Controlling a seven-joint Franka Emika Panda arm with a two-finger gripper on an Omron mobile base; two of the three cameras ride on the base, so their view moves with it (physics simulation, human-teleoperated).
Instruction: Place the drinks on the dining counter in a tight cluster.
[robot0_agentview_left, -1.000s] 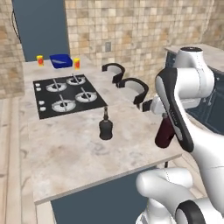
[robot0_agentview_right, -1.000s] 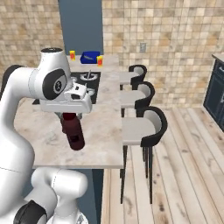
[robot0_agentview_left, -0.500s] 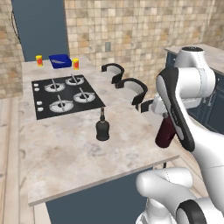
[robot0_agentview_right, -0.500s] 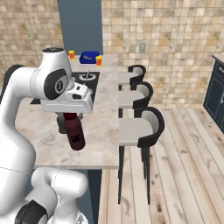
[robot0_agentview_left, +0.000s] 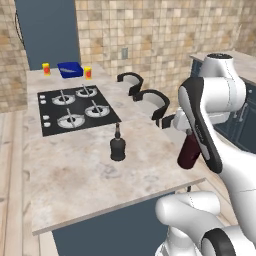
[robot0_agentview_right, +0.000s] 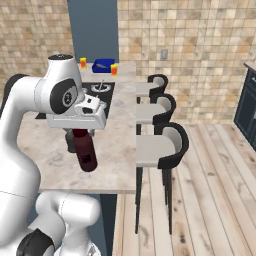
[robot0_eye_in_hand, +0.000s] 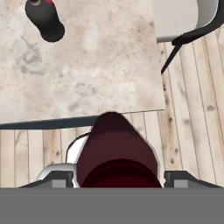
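Observation:
My gripper (robot0_agentview_left: 186, 131) (robot0_agentview_right: 80, 131) (robot0_eye_in_hand: 116, 177) is shut on the neck end of the taller dark-red bottle (robot0_agentview_left: 190, 150) (robot0_agentview_right: 85, 152) (robot0_eye_in_hand: 116, 148). The bottle hangs slightly tilted above the front right corner of the dining counter (robot0_agentview_left: 75, 175) (robot0_agentview_right: 117, 150) (robot0_eye_in_hand: 109, 65). In the hand view its base lies over the counter's edge and the wooden floor. The squat black bottle (robot0_agentview_left: 117, 146) (robot0_eye_in_hand: 43, 17) stands upright on the counter, well to the left of the held one and just in front of the cooktop (robot0_agentview_left: 75, 107).
Black stools (robot0_agentview_left: 150, 100) (robot0_agentview_right: 165, 145) line the counter's right side. At the far end sit a blue bowl (robot0_agentview_left: 70, 69) (robot0_agentview_right: 103, 65) and two small yellow-red jars (robot0_agentview_left: 87, 73). Bare marble lies around the black bottle.
Almost nothing: the scene has slid very slightly in the base views, and the dark-red bottle stays held in the same place.

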